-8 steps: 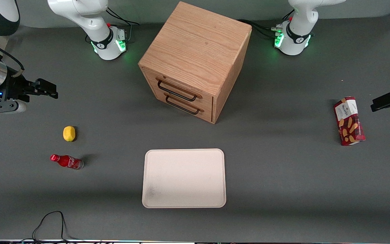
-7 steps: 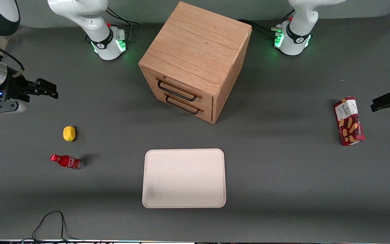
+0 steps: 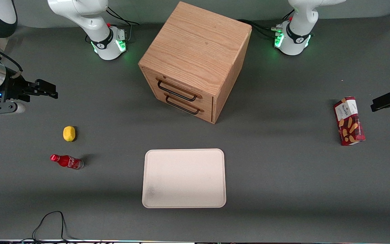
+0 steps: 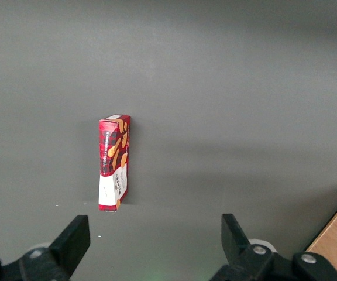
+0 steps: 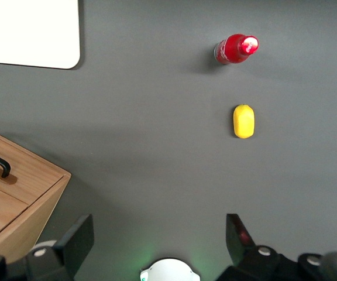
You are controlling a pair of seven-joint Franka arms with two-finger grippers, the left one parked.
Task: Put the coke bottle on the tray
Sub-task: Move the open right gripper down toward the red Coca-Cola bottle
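Counter point(image 3: 283, 189): dark grey, wide bare stretches btwn items.

Gripper point(image 3: 47, 90): 1 in use, hangs above the working arm's end of the counter, farther from front cam than lemon and bottle, well apart from both. Jaws spread wide, holding nothing; right wrist view shows the two fingers point(image 5: 78, 237) far apart w/ bare counter between.

Coke bottle point(image 3: 66, 161): qty 1. Red, red cap. Stands upright on counter, long axis vertical, cap up; right wrist view looks nearly straight down on the cap point(image 5: 237, 48). Sits toward working arm's end, nearer front cam than lemon, level w/ the tray's farther rim. Open counter all round it; nothing touching.

Tray point(image 3: 183, 178): qty 1. Cream-white, rounded corners, low rim, faint smudge near one corner. Nothing on it. Well apart from bottle, bare counter btwn. Lies in front of cabinet w/ a gap.

Lemon point(image 3: 69, 133): qty 1. Yellow, near bottle, not touching.

Drawer cabinet point(image 3: 195, 61): qty 1. Wood, 2 drawers, 2 black handles, both drawers closed. Set at an angle mid-counter.

Biscuit box point(image 3: 349, 121): qty 1. Red, toward parked arm's end, clear of everything.

Cable point(image 3: 49, 223): 1 black loop at counter's near edge.
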